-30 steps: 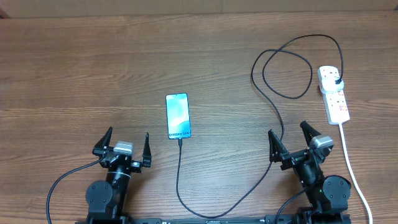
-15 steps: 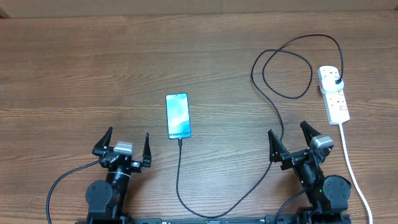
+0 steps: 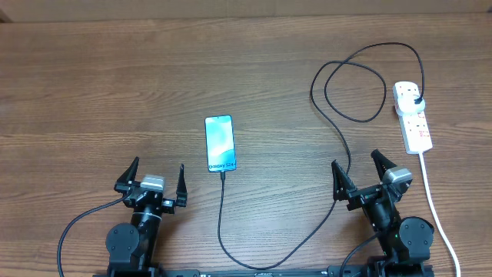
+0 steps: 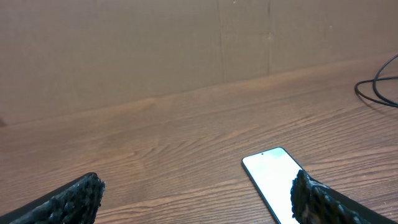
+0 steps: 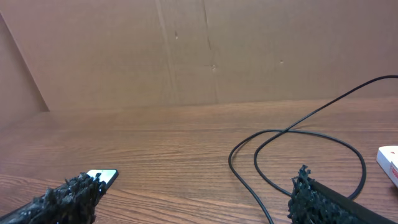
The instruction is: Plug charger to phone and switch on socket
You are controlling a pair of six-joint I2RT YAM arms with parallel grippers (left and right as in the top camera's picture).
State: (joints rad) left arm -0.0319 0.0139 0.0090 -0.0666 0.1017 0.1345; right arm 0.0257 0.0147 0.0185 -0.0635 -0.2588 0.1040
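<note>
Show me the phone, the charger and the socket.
phone (image 3: 220, 143), overhead view, middle of lit screen.
charger (image 3: 416, 101), overhead view, its black plug.
socket (image 3: 419, 135), overhead view, white body near its lead.

Open wide: left hand (image 3: 159, 163), right hand (image 3: 354, 158)

Matt wood-grain table (image 3: 100, 85), glossy glass phone (image 3: 220, 142).

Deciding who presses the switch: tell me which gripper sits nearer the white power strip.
Right. The right gripper sits just short of the power strip, slightly to its left; the left gripper is far left, past the phone.
</note>
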